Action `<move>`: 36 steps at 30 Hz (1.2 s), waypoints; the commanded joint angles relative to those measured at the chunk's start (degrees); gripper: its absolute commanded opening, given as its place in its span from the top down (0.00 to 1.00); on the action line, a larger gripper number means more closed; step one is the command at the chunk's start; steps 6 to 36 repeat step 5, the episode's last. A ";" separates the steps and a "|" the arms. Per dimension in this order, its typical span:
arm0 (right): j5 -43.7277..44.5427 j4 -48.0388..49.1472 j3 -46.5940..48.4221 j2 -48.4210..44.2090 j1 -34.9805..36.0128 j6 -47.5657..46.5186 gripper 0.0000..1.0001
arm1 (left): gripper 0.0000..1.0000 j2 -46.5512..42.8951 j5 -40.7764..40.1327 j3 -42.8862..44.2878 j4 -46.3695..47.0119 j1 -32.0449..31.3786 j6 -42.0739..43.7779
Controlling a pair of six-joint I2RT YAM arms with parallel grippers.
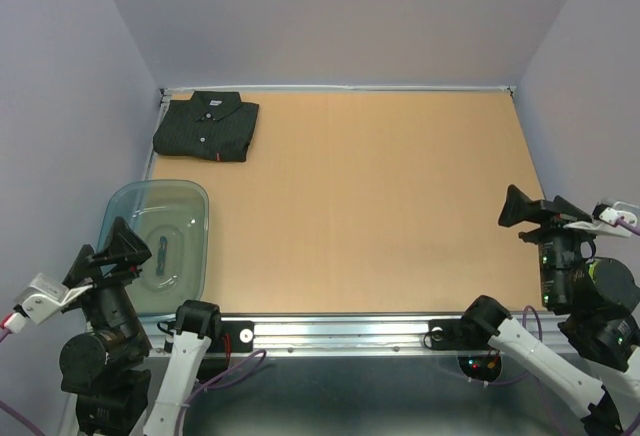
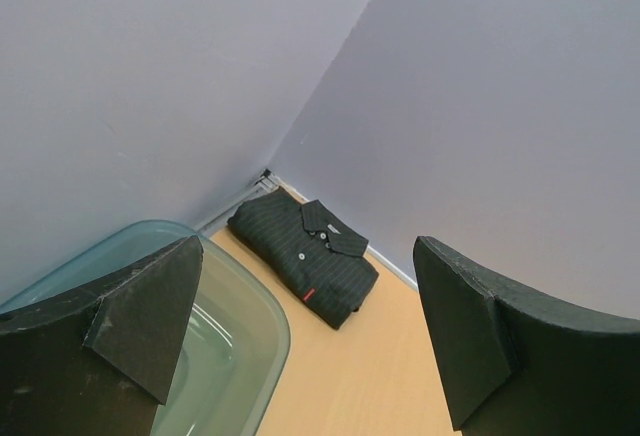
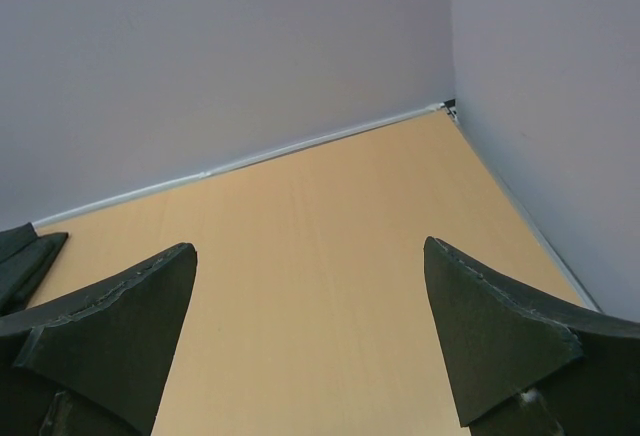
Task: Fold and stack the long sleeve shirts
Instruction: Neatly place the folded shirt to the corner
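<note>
Plastic tub [image 1: 160, 185] blocks near-left edge; shirt [image 1: 207, 128] occupies far-left corner.

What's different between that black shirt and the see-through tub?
The black shirt is opaque cloth, folded flat; the tub is translucent blue-grey with raised walls. The black shirt lies in the far left corner of the table; the tub sits at its near left edge. Both rest on the left side.
</note>
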 commanded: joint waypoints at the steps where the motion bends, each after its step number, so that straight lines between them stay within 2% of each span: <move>1: 0.39 2.37 -0.42 1.54 -0.23 -1.81 0.00 | 0.01 -4.56 -2.39 -0.08 4.66 -0.71 0.57; 36: 0.13 2.90 -0.60 1.72 -0.23 -2.34 0.00 | 0.01 -4.56 -3.00 -0.08 5.18 -1.15 0.66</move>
